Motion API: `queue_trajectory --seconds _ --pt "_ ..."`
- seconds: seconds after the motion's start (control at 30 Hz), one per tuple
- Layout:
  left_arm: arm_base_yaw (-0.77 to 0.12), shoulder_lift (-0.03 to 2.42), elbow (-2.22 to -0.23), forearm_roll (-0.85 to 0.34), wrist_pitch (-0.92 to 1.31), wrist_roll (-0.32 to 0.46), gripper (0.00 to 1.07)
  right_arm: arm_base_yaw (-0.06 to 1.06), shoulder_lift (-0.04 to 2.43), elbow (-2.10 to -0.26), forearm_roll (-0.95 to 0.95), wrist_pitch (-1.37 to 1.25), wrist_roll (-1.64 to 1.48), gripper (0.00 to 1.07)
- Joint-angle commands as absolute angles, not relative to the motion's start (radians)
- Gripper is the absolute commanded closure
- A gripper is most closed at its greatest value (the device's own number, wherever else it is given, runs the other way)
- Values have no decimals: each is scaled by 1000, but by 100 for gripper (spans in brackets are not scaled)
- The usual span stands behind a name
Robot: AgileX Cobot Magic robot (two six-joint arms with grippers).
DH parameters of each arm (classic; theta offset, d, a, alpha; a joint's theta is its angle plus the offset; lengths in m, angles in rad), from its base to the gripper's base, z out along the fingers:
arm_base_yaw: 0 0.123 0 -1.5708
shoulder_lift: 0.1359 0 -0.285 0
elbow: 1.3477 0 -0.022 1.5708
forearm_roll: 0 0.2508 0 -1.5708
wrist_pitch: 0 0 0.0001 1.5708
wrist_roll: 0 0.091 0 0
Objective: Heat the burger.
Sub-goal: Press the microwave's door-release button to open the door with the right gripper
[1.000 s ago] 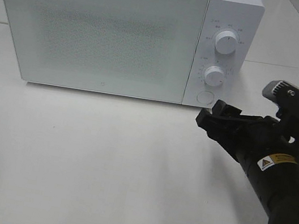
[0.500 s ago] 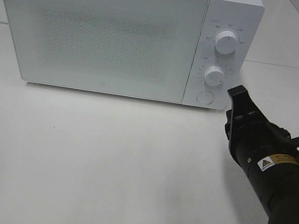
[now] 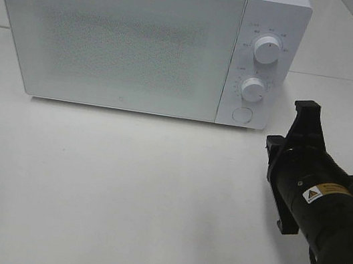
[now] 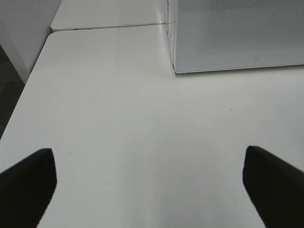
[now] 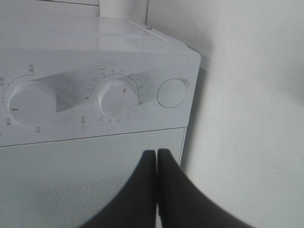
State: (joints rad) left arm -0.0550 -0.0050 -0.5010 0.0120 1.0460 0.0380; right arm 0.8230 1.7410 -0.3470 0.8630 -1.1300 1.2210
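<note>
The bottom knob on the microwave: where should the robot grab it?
Pinch the bottom knob by its round rim, a finger on each side, coming straight at the front of the microwave. It is a short stub sticking out of that face. The right gripper is shut, so it should open first.

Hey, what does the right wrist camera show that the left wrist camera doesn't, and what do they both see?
Only the right wrist view: the microwave's control panel with two dials and a round button, plus the right end effector, its fingers pressed together.
Only the left wrist view: the left end effector with fingers wide apart, a broad bare stretch of table, and the table's edge with dark floor beyond.
Both: the microwave's closed, perforated door and the white table.
</note>
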Motion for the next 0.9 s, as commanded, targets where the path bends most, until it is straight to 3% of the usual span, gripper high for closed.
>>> queue_trajectory --seconds 0.03,0.47,0.9 --pt "-51 -26 -498 10 1038 38 7 819 1738 -356 857 -1122 1215 107" --pt "-51 -26 -498 10 1038 38 7 706 1796 -477 837 -1008 1211 107" --pt "-51 -26 -498 10 1038 38 7 703 1962 -633 855 -1010 1284 107"
